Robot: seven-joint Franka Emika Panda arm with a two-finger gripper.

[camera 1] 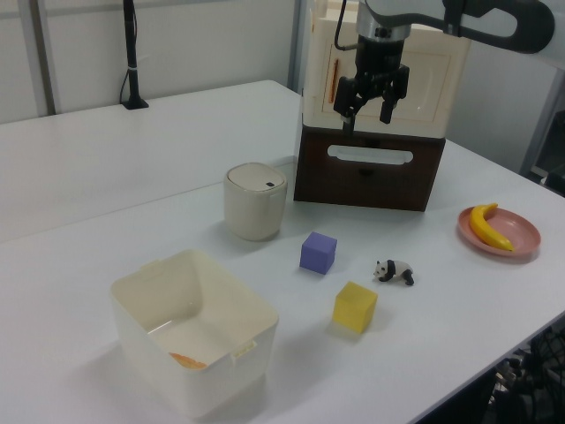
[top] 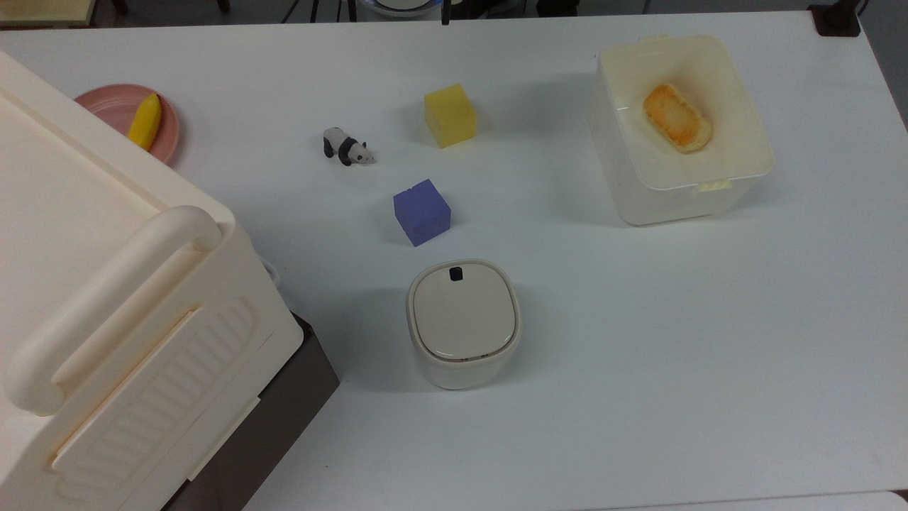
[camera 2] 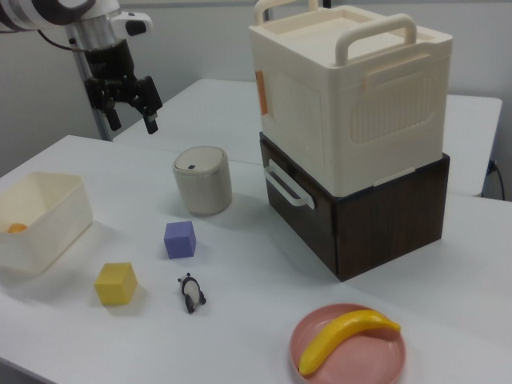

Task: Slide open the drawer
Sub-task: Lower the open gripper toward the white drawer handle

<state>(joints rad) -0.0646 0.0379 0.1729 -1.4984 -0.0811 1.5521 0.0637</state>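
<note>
Drawer shut; end effector open, apart.

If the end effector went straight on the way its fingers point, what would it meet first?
Probably the bare white tabletop. The open end effector hangs fingers-down, well aside of the dark brown wooden drawer in the right view. Depth is unclear, so the exact spot is uncertain.

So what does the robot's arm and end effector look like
The arm has white rounded shells with dark grey joints. Its end effector is black, blocky at the wrist, ending in two slim black prongs; the right view shows the same. No markings legible.
</note>
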